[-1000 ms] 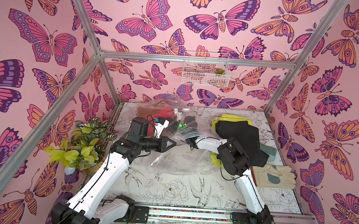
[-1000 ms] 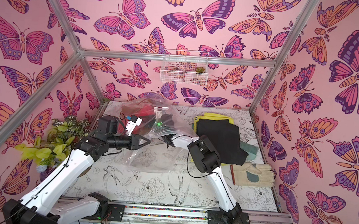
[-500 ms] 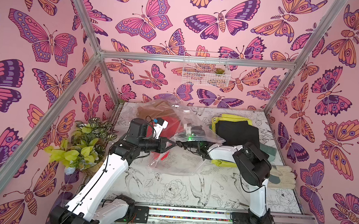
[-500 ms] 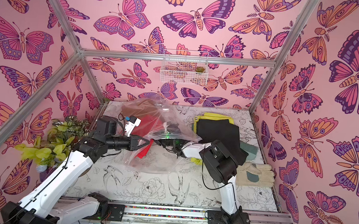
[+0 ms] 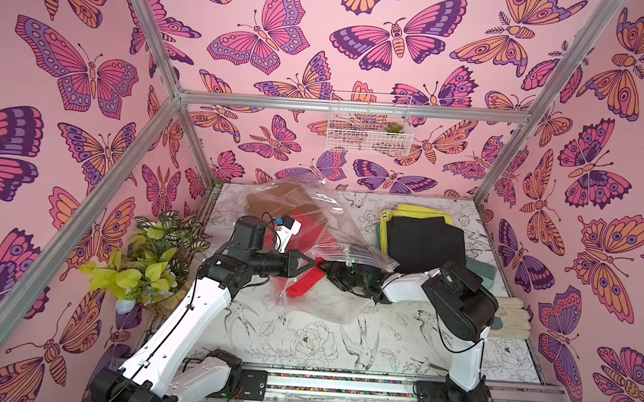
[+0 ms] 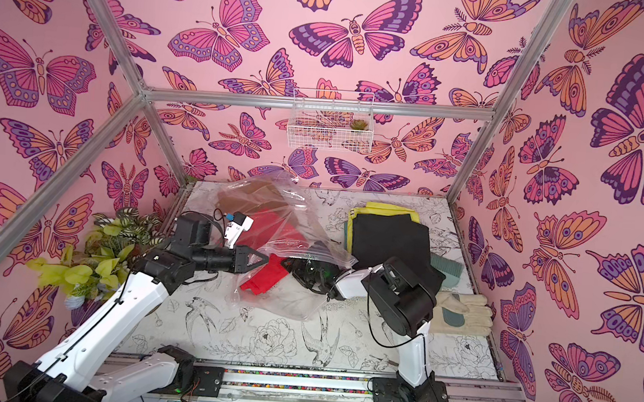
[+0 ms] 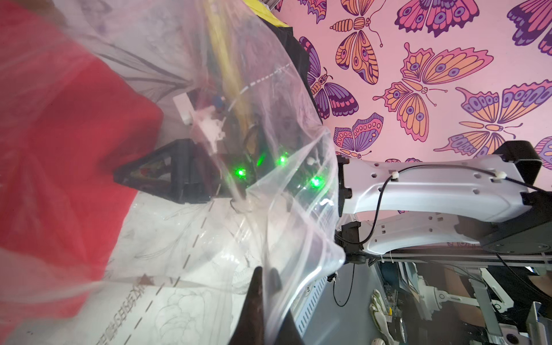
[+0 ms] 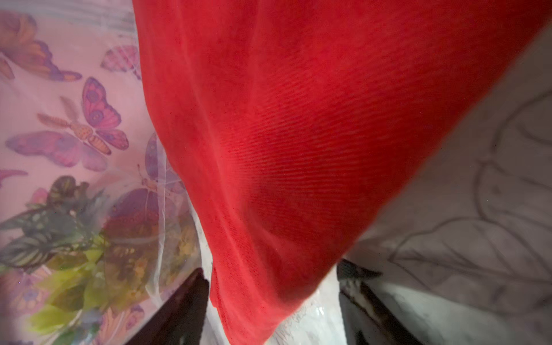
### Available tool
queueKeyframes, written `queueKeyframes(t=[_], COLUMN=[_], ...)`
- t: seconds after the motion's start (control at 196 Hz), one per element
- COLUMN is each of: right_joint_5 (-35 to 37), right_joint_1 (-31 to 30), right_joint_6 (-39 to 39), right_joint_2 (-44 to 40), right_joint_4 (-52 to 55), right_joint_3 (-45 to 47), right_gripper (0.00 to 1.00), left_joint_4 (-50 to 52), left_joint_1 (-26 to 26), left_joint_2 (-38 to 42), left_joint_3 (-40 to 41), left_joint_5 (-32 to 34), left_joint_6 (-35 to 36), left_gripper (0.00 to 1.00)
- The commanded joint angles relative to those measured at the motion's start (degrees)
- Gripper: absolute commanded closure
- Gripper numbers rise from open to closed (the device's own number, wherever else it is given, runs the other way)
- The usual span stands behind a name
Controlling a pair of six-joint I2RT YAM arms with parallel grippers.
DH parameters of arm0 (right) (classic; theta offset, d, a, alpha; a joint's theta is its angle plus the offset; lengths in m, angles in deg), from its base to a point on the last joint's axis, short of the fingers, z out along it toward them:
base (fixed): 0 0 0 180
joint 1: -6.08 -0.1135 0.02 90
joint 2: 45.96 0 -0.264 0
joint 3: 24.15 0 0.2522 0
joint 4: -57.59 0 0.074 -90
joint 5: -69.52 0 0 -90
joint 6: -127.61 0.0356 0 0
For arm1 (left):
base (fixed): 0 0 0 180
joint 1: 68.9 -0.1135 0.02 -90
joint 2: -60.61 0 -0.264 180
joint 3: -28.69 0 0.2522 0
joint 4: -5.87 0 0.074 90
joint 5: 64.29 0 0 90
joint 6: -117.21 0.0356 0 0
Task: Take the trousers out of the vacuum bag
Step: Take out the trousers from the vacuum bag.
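L side: upper link sloping up from rail, elbow raised, forearm level & aimed at table centre. left gripper (image 5: 307, 264) clamped tight on top lip of vacuum bag (image 5: 333, 309), mouth held up off table (image 5: 301, 341).

R side: elbow high, forearm stretched low & across, wrist pushed into bag mouth. right gripper (image 8: 268, 277) w/ jaws spread wide; red trousers (image 8: 298, 119) hanging loose btwn fingers (image 8: 185, 301), not pinched.

Gripper tips almost meeting in both top views.

Red pair in bag, close to mouth. mustard brown trousers (image 5: 273, 202) deeper in, toward back wall. black trousers (image 5: 423, 245) stacked on yellow trousers (image 5: 418, 211), outside bag on R side, near gloves (image 5: 511, 317).
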Motion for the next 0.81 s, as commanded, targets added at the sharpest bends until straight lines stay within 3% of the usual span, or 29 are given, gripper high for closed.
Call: queueKeyframes(t=[0.0, 0.224, 0.438, 0.806], right_joint_5=[3.64, 6.32, 13.53, 19.74], right_joint_1=[-0.27, -1.66, -4.43, -6.45], right_joint_6=[2.96, 8.08, 10.85, 15.02], right_joint_2=[-0.24, 6.77, 7.99, 14.81], right_joint_4=[-3.77, -14.38, -8.3, -16.68], right_joint_3=[1.73, 0.63, -2.5, -6.57], right_gripper=[0.21, 0.29, 0.29, 0.3], left_joint_4=[-1.9, -2.87, -3.23, -4.0], left_joint_1=[-0.34, -0.16, 0.19, 1.41], left_joint_2=[0.25, 0.9, 1.16, 2.0], left_joint_3=[1.12, 1.91, 2.43, 3.8], left_joint_5=[-0.87, -0.43, -0.33, 0.44], left_joint_6=[-1.01, -1.78, -2.32, -3.65], left_gripper=[1.0, 1.0, 1.0, 1.0])
